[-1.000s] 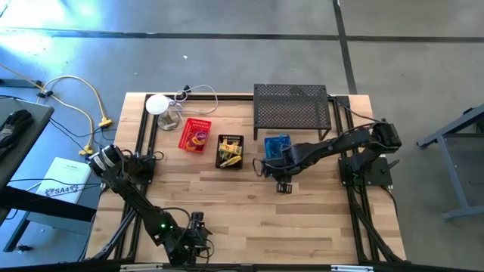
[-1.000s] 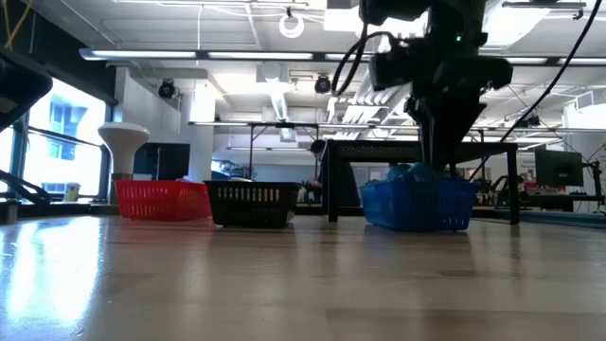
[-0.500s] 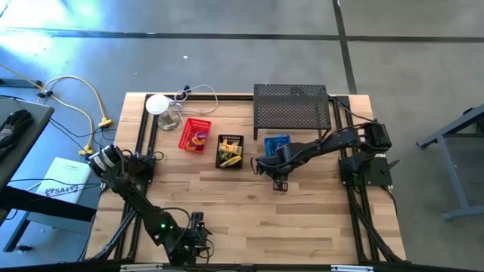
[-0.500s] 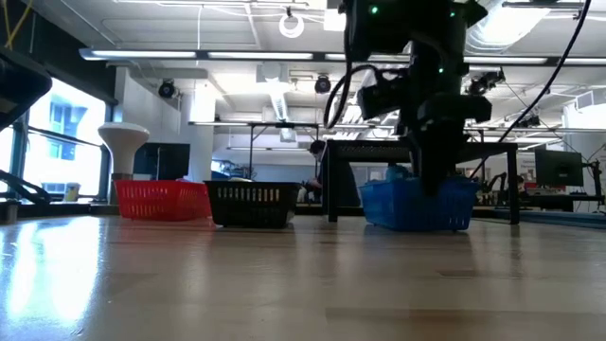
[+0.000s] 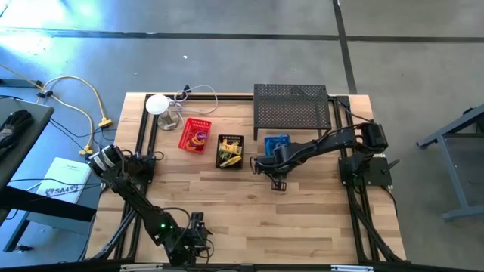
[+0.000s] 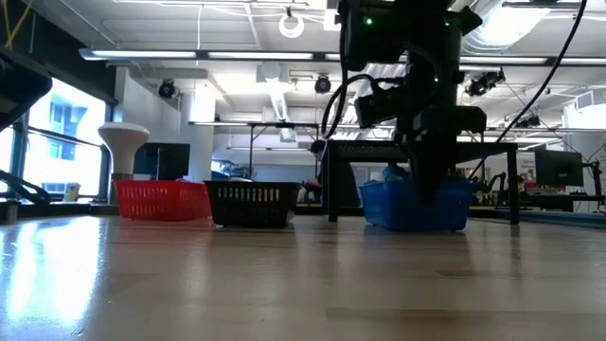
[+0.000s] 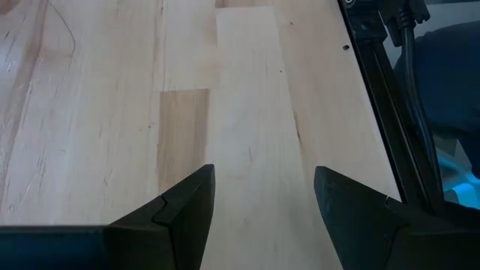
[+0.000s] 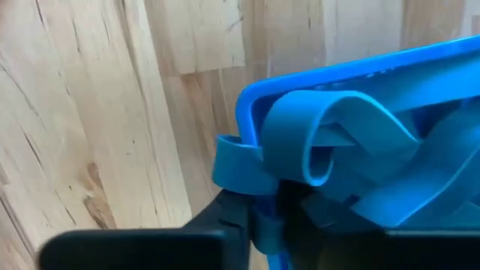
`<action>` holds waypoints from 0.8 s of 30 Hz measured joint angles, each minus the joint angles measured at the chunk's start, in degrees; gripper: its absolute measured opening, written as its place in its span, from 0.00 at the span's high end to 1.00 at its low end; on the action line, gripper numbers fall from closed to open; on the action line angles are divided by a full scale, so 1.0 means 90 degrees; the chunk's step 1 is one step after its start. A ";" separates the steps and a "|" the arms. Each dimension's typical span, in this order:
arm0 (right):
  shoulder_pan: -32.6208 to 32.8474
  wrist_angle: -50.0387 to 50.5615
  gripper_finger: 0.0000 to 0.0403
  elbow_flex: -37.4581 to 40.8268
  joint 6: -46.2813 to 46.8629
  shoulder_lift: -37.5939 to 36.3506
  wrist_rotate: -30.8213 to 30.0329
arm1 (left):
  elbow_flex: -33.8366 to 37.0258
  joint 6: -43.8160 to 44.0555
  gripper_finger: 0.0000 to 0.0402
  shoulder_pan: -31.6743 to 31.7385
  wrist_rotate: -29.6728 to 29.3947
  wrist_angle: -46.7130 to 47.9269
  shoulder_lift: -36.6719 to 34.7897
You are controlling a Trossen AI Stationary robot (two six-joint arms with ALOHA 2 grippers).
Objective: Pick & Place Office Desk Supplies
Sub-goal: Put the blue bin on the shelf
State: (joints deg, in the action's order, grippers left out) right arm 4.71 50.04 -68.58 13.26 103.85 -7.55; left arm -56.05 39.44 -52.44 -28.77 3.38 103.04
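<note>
The blue basket (image 5: 277,142) stands on its base on the table (image 6: 398,213), in front of the black mesh shelf (image 5: 293,106). It holds wide blue rubber loops (image 8: 330,142), and one hangs over its rim. My right gripper (image 5: 277,168) is at the basket's near side (image 6: 431,185), shut on its rim. A red basket (image 5: 195,134) holds small coloured rings. A black basket (image 5: 230,151) holds yellow-and-black pieces. My left gripper (image 5: 197,227) waits open above bare wood (image 7: 259,195) at the near edge. My right gripper (image 8: 264,225) has the blue basket's rim at a near corner (image 8: 251,150), where a blue loop (image 8: 236,169) hangs over it. A blue strip shows between the two dark fingers (image 8: 225,217); whether one finger is inside, I cannot tell. The basket's base rests on the table.
A white round object with a cable (image 5: 157,104) stands at the far left corner, left of the red basket. Black frame rails (image 5: 144,151) run along both table sides. Bare wood (image 5: 249,219) fills the near half of the table.
My right gripper has moved a little toward the table's left edge and lower, along the blue basket's near side. The basket has stayed about where it was.
</note>
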 joint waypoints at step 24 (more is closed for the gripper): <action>0.1208 0.1985 0.99 -0.1028 0.1023 0.0000 -0.0401 | 0.0002 -0.0003 0.45 0.0002 -0.0002 0.0002 0.0000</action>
State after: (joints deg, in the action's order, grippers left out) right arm 15.58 67.91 -77.83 22.46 103.85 -11.16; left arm -56.03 39.42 -52.42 -28.79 3.40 103.04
